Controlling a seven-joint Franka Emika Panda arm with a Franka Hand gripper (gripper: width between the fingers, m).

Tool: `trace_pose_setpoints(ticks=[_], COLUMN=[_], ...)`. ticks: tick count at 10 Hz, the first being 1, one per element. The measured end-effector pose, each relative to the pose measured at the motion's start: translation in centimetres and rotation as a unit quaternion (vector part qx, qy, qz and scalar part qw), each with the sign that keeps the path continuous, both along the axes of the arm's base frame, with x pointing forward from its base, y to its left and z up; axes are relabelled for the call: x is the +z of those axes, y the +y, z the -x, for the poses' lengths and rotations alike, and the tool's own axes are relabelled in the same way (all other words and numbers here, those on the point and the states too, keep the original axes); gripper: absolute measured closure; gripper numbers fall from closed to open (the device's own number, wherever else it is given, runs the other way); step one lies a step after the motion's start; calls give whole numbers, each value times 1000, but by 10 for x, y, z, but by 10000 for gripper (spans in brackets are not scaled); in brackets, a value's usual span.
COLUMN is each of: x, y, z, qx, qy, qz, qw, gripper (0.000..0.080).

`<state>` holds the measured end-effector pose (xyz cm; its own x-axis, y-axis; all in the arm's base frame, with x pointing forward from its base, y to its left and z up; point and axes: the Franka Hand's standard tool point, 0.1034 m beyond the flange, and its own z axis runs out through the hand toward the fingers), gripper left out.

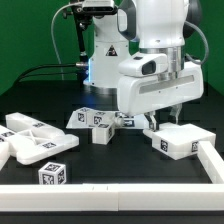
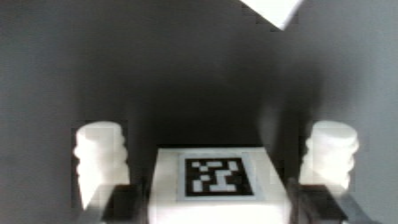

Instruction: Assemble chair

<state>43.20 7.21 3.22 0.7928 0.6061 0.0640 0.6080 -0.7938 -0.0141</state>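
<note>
One gripper (image 1: 160, 120) on the single white arm (image 1: 160, 40), hanging low over the black table (image 1: 110, 160). Two fingers (image 2: 98, 152), standing apart in the wrist view on either side of one tagged piece (image 2: 217, 175). A dark strip shows between that piece and each finger, and whether the pads press it cannot be told. One square black-and-white tag on that piece faces the wrist camera. Chair, unassembled, counted in the exterior view: two flat panels (image 1: 42, 148) overlapping at the exterior view's left; one tagged cube (image 1: 52, 175) just in front of them; three small tagged pieces (image 1: 100, 124) in a row near the arm's base; one chunky block (image 1: 185, 141) at the gripper, toward the exterior view's right. That block is the piece between the fingers. One white rail (image 1: 110, 192) runs along the table's near edge and turns up the exterior view's right side. One white corner (image 2: 276, 10) shows beyond the fingertips, too little of it in view to identify.
</note>
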Motion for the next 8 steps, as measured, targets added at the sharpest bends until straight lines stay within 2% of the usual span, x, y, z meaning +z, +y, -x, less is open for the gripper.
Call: trace_pose_setpoints(ticks=[2,4,5,7,8], x=[21,41,50,43,41], y=[-35,-71,-75,-73,-71], z=[0,-7,-17,-14,-31], qx=[46,224,263,333,387], qy=[11,18,9,18,37], qz=[15,28,33,31,32], qw=[999,974,964,942,921], gripper=[435,435,435,435,435])
